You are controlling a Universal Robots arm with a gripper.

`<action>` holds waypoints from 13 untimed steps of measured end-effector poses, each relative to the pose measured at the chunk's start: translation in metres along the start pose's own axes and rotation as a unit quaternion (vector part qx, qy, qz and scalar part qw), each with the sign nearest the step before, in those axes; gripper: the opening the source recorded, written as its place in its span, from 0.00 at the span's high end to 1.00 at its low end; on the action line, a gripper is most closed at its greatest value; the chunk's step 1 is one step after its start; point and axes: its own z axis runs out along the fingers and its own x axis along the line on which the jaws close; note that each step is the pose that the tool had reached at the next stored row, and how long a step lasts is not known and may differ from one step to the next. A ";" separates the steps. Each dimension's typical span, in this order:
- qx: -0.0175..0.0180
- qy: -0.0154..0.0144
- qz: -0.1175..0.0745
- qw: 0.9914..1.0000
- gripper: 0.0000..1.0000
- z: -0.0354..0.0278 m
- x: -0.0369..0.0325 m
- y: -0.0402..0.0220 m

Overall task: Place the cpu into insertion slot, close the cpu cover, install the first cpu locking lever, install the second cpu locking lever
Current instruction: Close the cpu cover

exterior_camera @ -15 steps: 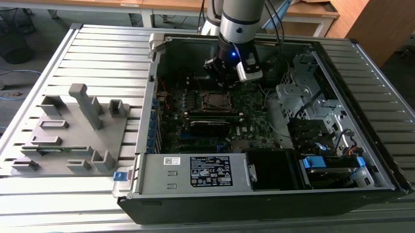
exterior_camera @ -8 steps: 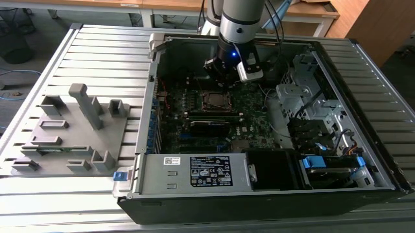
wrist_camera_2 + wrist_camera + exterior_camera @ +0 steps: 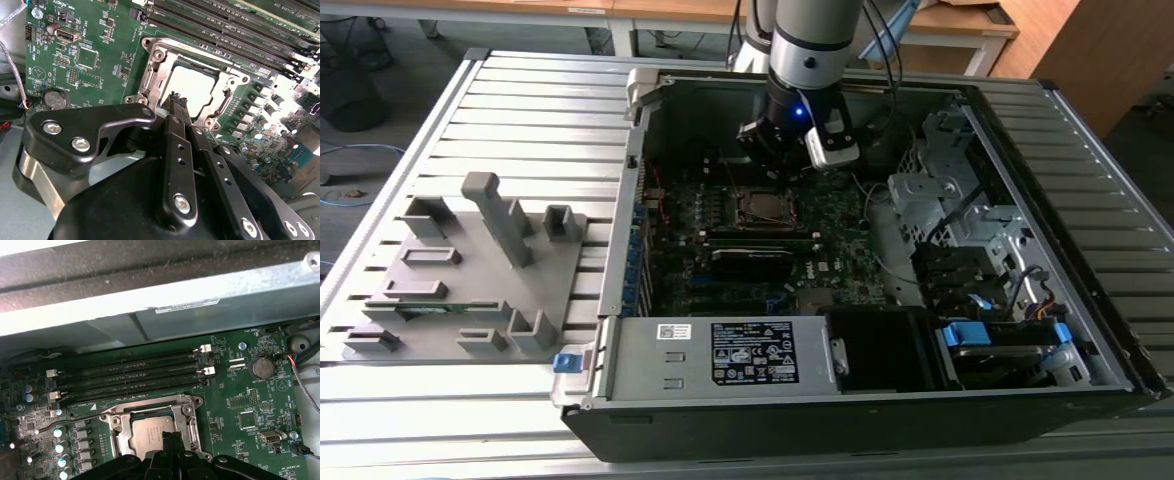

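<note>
In the exterior view the claw [image 3: 783,175], closed empty as a likely pusher, stands 12 o'clock of the cover [image 3: 744,208] framing the cpu [image 3: 766,208].

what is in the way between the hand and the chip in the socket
Nothing visible. The hand hangs right at the edge of the metal frame, and the chip lies bare in that frame's window.

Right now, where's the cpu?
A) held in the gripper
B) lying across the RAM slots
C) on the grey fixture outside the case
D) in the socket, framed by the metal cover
D: in the second wrist view the cpu sits inside the window of the cpu cover, which lies flat around it.
</note>
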 end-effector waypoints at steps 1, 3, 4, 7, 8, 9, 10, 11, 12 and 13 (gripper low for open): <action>0.000 0.000 0.000 1.000 0.89 0.0000 0.0000 0.0000; 0.000 0.000 0.000 1.000 0.89 0.0000 0.0002 0.0000; 0.000 0.000 0.000 1.000 0.89 0.0000 0.0004 -0.0001; 0.000 0.000 0.000 1.000 0.89 0.0000 0.0006 -0.0001; 0.000 0.000 0.000 1.000 0.89 0.0000 0.0009 -0.0001; 0.000 0.000 0.000 1.000 0.89 0.0001 0.0011 -0.0002; 0.000 0.000 0.000 1.000 0.89 0.0001 0.0015 -0.0003; 0.000 0.000 0.000 1.000 0.89 0.0001 0.0016 -0.0003; 0.000 0.000 0.000 1.000 0.89 0.0001 0.0016 -0.0003; 0.000 0.000 0.000 1.000 0.89 0.0001 0.0016 -0.0003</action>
